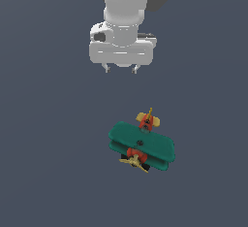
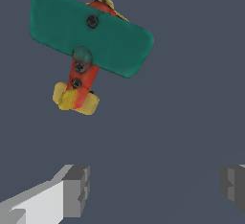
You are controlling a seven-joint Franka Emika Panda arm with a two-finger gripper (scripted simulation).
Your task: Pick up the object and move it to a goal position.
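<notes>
While the arm is hanging above the surface, its gripper is standing open and empty, fingers wide apart. Well below it, the biplane is sitting upright near the surface's middle, untouched, propeller facing away from the gripper.

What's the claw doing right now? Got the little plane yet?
Gripper open, empty, above the floor. Toy biplane on the floor, untouched. Nothing between them.
</notes>
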